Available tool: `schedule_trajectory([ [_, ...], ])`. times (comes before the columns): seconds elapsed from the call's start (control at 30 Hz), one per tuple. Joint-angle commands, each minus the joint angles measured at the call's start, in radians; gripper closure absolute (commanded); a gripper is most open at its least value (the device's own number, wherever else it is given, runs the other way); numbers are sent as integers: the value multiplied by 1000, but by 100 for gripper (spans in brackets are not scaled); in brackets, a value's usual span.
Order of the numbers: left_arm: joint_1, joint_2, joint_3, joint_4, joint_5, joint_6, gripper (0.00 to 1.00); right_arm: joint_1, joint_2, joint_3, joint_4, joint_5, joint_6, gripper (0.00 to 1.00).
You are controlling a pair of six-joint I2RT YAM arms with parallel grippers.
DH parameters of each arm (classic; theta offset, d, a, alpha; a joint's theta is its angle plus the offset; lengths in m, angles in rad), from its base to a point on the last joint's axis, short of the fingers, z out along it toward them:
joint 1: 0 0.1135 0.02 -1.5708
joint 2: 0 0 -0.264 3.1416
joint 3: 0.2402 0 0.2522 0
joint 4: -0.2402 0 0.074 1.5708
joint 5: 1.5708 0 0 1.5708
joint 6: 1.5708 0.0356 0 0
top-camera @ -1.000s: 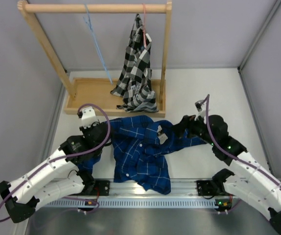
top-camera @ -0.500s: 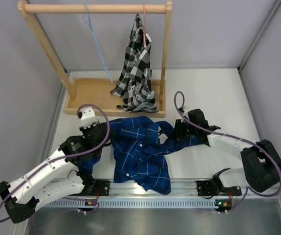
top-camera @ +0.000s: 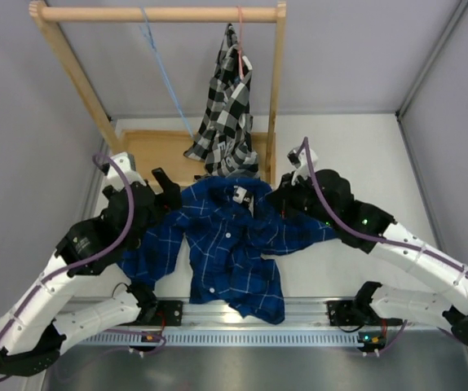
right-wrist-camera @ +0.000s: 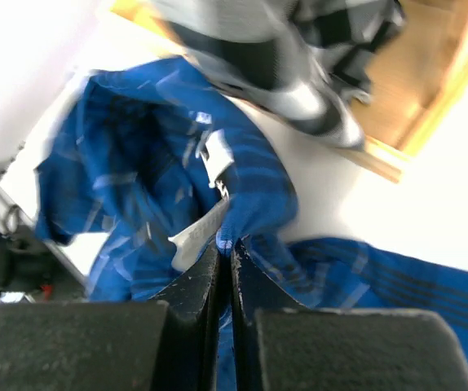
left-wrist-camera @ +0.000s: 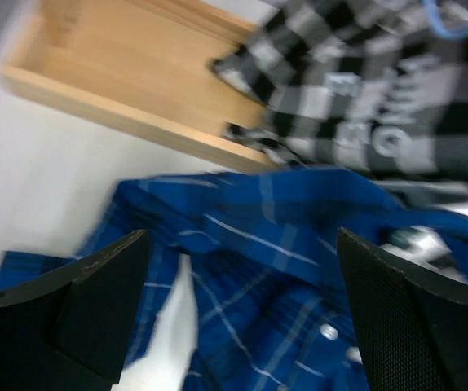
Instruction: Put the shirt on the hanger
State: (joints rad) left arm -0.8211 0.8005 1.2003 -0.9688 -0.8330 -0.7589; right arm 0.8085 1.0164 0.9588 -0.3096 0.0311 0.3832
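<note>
The dark blue plaid shirt (top-camera: 234, 244) lies crumpled on the white table between my arms, its collar end toward the rack. My right gripper (top-camera: 278, 196) is shut on a fold of the shirt (right-wrist-camera: 254, 204) near the collar, the cloth pinched at the fingertips (right-wrist-camera: 227, 243). My left gripper (top-camera: 169, 189) hovers open over the shirt's left shoulder; its fingers (left-wrist-camera: 95, 301) stand wide apart above blue cloth (left-wrist-camera: 283, 252) with nothing between them. The light-blue wire hanger (top-camera: 162, 73) hangs bare from the wooden rod at the back left.
A wooden rack (top-camera: 161, 14) with a tray base (top-camera: 148, 159) stands at the back. A black-and-white checked shirt (top-camera: 230, 114) hangs from it on a pink-red hanger (top-camera: 240, 41), its hem (left-wrist-camera: 364, 106) just behind the blue shirt. Grey walls close both sides.
My left gripper opened and swung up and back toward the rack. My right gripper shut on the shirt near the collar and drew it toward the rack, spreading the cloth.
</note>
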Motion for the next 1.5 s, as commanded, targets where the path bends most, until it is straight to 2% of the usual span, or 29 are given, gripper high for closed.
schedule_trajectory([
  [0.0, -4, 28, -28, 111, 331, 62, 2, 113, 31, 60, -129, 223, 42, 100],
  [0.17, -35, -79, -306, 408, 630, 43, 2, 227, 82, 95, -134, 351, 79, 100],
  [0.2, -35, -80, -339, 509, 661, 40, 3, 248, 89, 101, -131, 362, 79, 100],
  [0.23, -35, -75, -359, 528, 667, 15, 6, 257, 106, 104, -131, 372, 77, 100],
  [0.27, -35, -46, -375, 529, 641, 7, 10, 270, 111, 109, -131, 383, 75, 100],
  [0.43, -35, 37, -422, 582, 586, -14, 20, 299, 139, 121, -128, 394, 66, 100],
  [0.57, -35, 100, -452, 624, 526, -14, 37, 316, 151, 126, -120, 394, 60, 100],
  [0.67, -35, 131, -459, 621, 460, -19, 42, 319, 143, 120, -105, 386, 62, 100],
  [0.73, -35, 131, -473, 640, 416, -25, 52, 319, 137, 112, -95, 379, 59, 100],
  [0.83, -29, 131, -485, 668, 364, -19, 54, 327, 140, 90, -60, 336, 63, 100],
  [0.97, 2, 163, -485, 716, 379, -5, 49, 336, 140, 61, -25, 297, 71, 100],
  [1.0, 7, 172, -485, 720, 388, -2, 52, 336, 137, 60, -23, 296, 72, 100],
  [1.03, 11, 180, -487, 725, 394, -2, 63, 336, 133, 58, -23, 297, 72, 100],
  [1.1, 19, 189, -495, 742, 406, -6, 71, 336, 126, 55, -20, 297, 72, 100],
  [1.13, 22, 186, -501, 748, 411, -7, 84, 336, 117, 52, -19, 296, 74, 100],
  [1.2, 23, 157, -518, 751, 416, -13, 100, 336, 96, 38, -5, 294, 65, 100],
  [1.23, 23, 138, -522, 749, 414, -10, 100, 336, 87, 32, 3, 294, 62, 100],
  [1.27, 23, 117, -533, 749, 410, 0, 100, 336, 74, 17, 7, 293, 51, 98],
  [1.3, 23, 67, -533, 728, 403, 4, 100, 336, 48, 9, 16, 287, 45, 76],
  [1.33, 23, 40, -530, 716, 400, 13, 100, 336, 33, 5, 24, 283, 37, 65],
  [1.4, 23, -13, -530, 706, 425, 73, 100, 336, -4, 4, 23, 254, 2, 50],
  [1.47, 23, -66, -524, 682, 439, 101, 100, 336, -50, 43, 12, 213, -30, 46],
])
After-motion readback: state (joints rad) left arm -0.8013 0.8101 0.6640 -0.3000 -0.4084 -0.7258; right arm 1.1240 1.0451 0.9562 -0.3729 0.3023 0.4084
